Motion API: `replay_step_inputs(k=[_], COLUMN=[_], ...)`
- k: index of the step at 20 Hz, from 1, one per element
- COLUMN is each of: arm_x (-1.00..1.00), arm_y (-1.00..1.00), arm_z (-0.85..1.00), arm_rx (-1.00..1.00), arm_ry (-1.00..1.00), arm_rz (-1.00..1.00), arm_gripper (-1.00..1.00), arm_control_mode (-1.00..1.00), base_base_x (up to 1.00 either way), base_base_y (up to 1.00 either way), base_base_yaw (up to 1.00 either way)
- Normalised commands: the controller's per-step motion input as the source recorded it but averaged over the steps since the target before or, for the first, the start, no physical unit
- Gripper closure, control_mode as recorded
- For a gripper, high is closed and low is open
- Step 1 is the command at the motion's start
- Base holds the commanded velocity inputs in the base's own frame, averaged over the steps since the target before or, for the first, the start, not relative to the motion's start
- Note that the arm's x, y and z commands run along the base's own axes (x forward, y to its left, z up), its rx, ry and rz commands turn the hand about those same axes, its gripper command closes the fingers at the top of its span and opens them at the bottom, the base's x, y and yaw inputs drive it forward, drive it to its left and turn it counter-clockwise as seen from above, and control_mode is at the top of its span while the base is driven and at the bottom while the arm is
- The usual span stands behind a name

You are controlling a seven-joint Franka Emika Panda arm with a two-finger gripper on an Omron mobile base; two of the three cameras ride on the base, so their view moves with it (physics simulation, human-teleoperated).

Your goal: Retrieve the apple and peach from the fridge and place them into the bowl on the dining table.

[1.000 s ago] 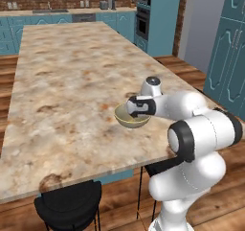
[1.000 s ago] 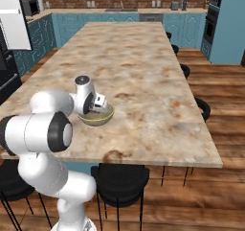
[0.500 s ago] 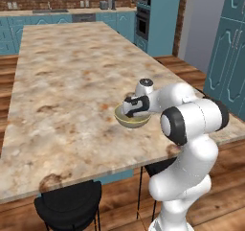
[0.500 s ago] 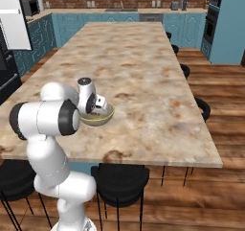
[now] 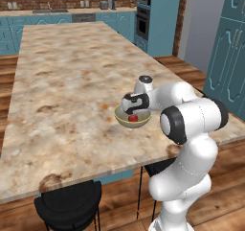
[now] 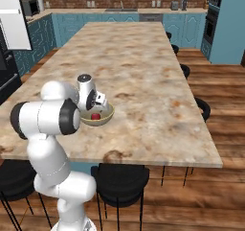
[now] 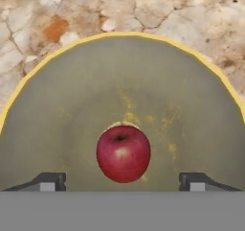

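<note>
The dark red apple point(image 7: 123, 152) lies at the bottom of the olive-tan bowl point(image 7: 72, 96), clear of both fingertips point(image 7: 48, 181). My gripper point(image 7: 122, 181) hangs open just above it, one jaw on each side. In the base views the gripper point(image 5: 133, 109) point(image 6: 97, 106) points down into the bowl point(image 5: 119, 117) point(image 6: 109, 113), with the apple point(image 5: 133, 118) point(image 6: 95, 115) showing below it. The bowl sits near the front right edge of the dining table point(image 5: 72, 76) point(image 6: 139, 62). The peach is out of view. The fridge point(image 6: 5, 76) shows as a dark edge at far left.
Black stools point(image 5: 72, 203) point(image 6: 119, 179) stand along the table's near side, and more stools point(image 6: 203, 108) line its right side. Teal cabinets and a wall oven point(image 5: 143, 19) stand beyond the table. A tall teal cupboard point(image 5: 232, 48) is on the right.
The jaws have spread wide and let go of the apple, which now rests in the bowl. The arm's elbow has swung in over the table edge.
</note>
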Motion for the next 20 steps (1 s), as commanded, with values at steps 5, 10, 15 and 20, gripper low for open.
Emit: replay_step_inputs(k=[5, 10, 15, 20], arm_x=[-0.52, -1.00, -1.00, -1.00], arm_y=[0.00, -0.06, -0.31, -0.32], arm_z=[0.75, 0.87, 1.00, 1.00], arm_rx=[-0.01, -0.03, -0.03, 0.00], arm_ry=[-0.27, -0.57, -0.57, -0.43], arm_rz=[0.00, 0.00, 0.06, 0.15], arm_gripper=[-1.00, -1.00, -1.00, -1.00], arm_control_mode=[-1.00, -1.00, -1.00, -1.00], base_base_x=[0.00, 0.00, 0.00, 0.00], base_base_y=[0.00, 0.00, 0.00, 0.00], base_base_yaw=[0.00, 0.00, 0.00, 0.00])
